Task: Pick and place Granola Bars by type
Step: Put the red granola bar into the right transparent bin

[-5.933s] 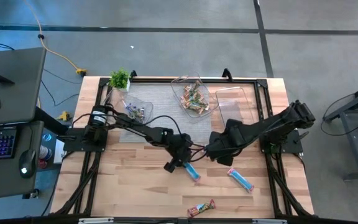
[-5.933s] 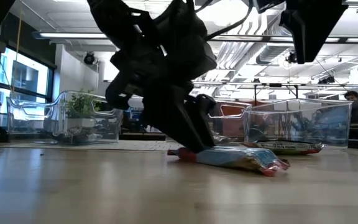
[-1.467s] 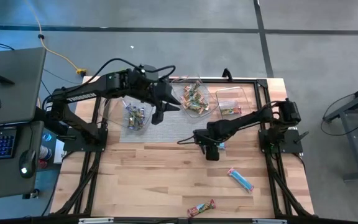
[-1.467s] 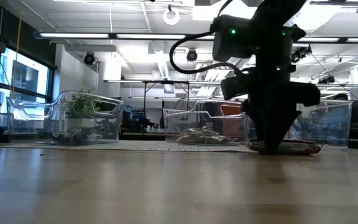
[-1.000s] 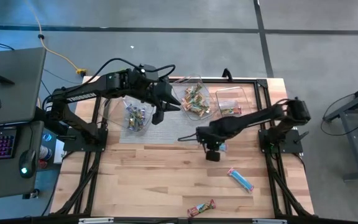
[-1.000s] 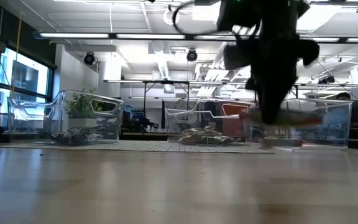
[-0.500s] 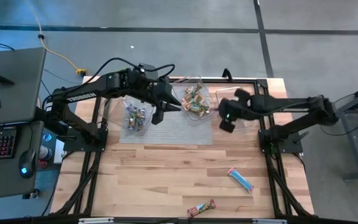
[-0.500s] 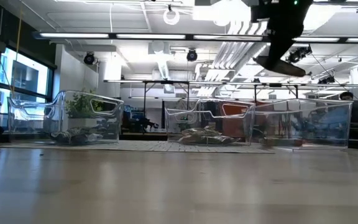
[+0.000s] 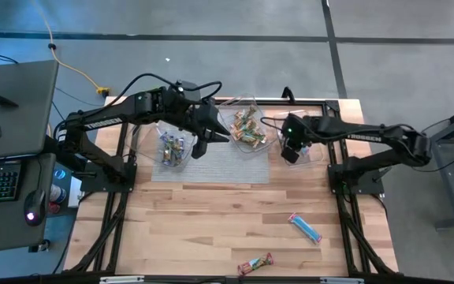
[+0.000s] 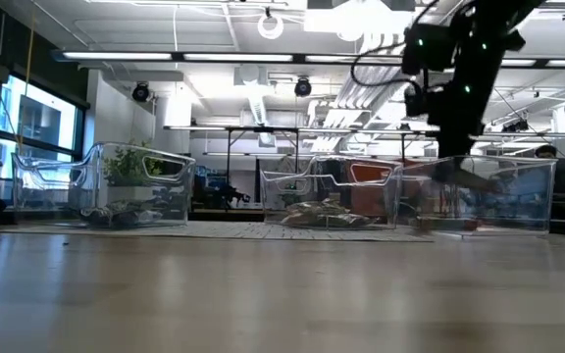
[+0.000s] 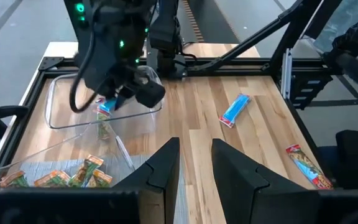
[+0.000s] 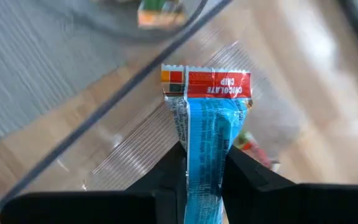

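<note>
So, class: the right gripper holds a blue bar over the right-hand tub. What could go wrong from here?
1. The right gripper pinches the blue bar at one end; the free end could catch the right tub's wall on release.
2. The middle tub stands close beside it, so a drift could drop the bar among the green bars.

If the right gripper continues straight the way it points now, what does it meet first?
Probably the bottom of the right clear tub, where another bar lies; the right gripper, shut on a blue bar, points down into it.

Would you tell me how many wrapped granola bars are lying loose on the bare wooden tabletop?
2: a light blue wrapped bar right of centre, and a red-and-tan wrapped bar by the near edge.
</note>
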Action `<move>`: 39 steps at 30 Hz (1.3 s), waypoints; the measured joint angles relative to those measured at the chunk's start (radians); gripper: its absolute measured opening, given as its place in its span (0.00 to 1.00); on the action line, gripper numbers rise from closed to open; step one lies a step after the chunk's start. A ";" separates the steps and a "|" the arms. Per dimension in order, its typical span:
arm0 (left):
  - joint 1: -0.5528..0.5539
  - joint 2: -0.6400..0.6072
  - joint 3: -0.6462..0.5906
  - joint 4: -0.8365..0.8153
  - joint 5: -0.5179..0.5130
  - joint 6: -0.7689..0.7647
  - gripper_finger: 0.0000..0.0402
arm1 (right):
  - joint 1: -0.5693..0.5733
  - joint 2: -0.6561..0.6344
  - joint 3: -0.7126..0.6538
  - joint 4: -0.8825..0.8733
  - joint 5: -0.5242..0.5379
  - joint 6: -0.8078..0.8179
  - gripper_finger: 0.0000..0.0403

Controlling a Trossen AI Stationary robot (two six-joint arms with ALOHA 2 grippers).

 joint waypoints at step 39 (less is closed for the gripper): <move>0.000 0.000 0.000 -0.052 -0.006 0.008 0.22 | 0.487 0.057 0.456 -0.488 -0.126 0.463 0.42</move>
